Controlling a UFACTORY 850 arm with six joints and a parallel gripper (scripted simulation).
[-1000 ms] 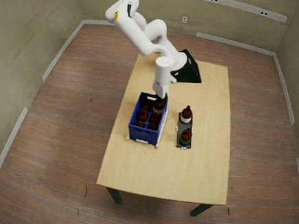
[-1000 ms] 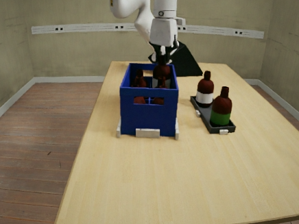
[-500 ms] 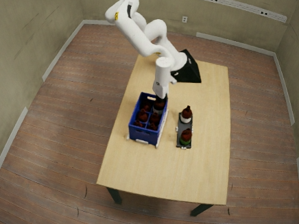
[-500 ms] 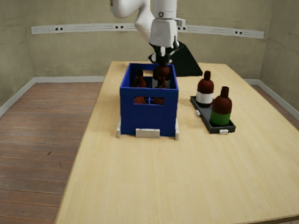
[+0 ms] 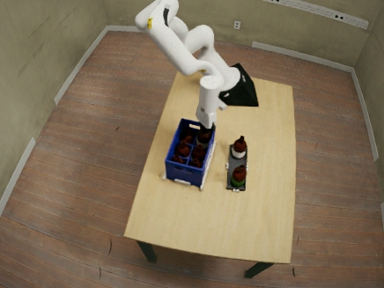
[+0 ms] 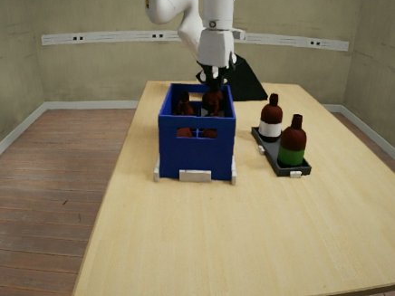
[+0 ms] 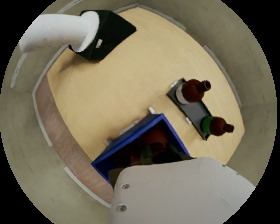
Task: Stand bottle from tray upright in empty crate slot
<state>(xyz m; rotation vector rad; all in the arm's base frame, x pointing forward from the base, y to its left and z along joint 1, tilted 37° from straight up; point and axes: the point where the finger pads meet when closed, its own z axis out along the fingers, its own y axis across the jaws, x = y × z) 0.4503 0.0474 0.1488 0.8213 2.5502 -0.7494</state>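
My gripper (image 5: pixel 206 129) (image 6: pixel 215 83) points down at the back right corner of the blue crate (image 5: pixel 182 174) (image 6: pixel 168 148) (image 7: pixel 132 136). It is shut on the neck of a brown bottle (image 5: pixel 203 136) (image 6: pixel 212 99) (image 7: pixel 156 138). That bottle is upright, with its lower part inside the back right slot; a pale label shows on it. Whether its base touches the crate floor is hidden. Brown bottles show in the other slots. The dark tray (image 5: pixel 233 160) (image 6: pixel 271 152) (image 7: pixel 195 109) holds a white-label bottle (image 5: pixel 240 146) (image 6: pixel 272 115) (image 7: pixel 192 91) and a green-label bottle (image 5: pixel 239 176) (image 6: pixel 293 141) (image 7: pixel 218 126), both upright.
The tray stands to the right of the crate on the wooden table (image 5: pixel 207 226) (image 6: pixel 217 233) (image 7: pixel 145 55). Small white blocks sit against the outer sides of crate and tray. The arm's black base (image 5: pixel 242 90) (image 6: pixel 246 81) (image 7: pixel 112 37) is at the back of the table.
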